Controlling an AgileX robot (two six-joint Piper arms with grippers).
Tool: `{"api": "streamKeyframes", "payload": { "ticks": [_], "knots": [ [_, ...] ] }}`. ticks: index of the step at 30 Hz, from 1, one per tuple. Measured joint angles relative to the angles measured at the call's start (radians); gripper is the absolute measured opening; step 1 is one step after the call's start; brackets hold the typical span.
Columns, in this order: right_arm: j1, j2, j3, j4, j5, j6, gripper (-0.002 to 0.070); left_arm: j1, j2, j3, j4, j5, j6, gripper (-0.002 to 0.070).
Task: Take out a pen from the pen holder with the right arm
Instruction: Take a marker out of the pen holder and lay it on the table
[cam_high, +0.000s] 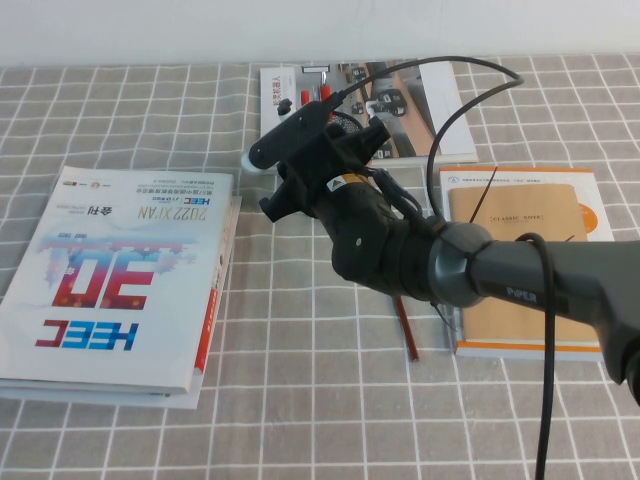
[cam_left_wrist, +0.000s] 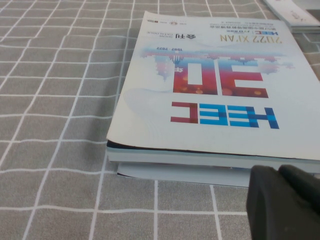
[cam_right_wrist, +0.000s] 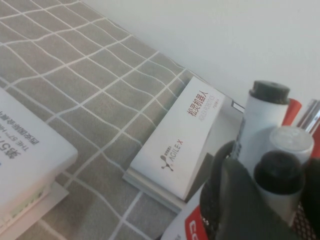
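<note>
Right claw (cam_right_wrist: 277, 195): at 12 o'clock on the table, nose down over the holder (cam_right_wrist: 306, 225); its fingers (cam_right_wrist: 240, 200) stand a middling way apart, one on each side of a black-capped pen (cam_right_wrist: 276, 175), with nothing visibly clamped
Contact: cannot tell whether either finger touches the pen
Holder: at 12 o'clock, just beside the brochure (cam_right_wrist: 175, 145); in the high view it is hidden under the claw
Pens: several stand upright in the holder, among them a white marker (cam_right_wrist: 262, 125) and a silver-capped one (cam_right_wrist: 290, 142), packed close to the black-capped pen
Left claw (cam_left_wrist: 279, 175): at about 8 o'clock, low over the cloth just beside the near edge of the magazines (cam_left_wrist: 215, 75); fingers together, holding nothing, out of the high view
Other things: notebook (cam_high: 520, 260) at 3 o'clock; a red pen (cam_high: 406, 325) flat on the cloth at 5 o'clock, partly under the right arm
Done: the claw is placed round one pen
Left: close on that pen, then lift it straight up clear of the rim and its neighbours
Stage: judged about a third through; no pen is out of the holder yet
Risk: the pens are tightly packed, so a neighbour could be pinched or dragged up along with the chosen one
</note>
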Motion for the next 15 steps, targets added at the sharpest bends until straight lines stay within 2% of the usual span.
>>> {"api": "streamKeyframes", "payload": {
  "ticks": [5,11,15],
  "knots": [
    [0.0,0.0,0.0,0.006,0.0,0.0,0.0197,0.0,0.0,0.0,0.0,0.0,0.0,-0.0005],
    [-0.002,0.0,-0.002,0.008,-0.006,-0.004,0.0127,0.0,0.0,0.0,0.0,0.0,0.0,-0.0005],
    [-0.002,0.0,-0.005,0.008,-0.008,-0.008,0.0122,0.0,0.0,0.0,0.0,0.0,0.0,-0.0005]
  ]
}}
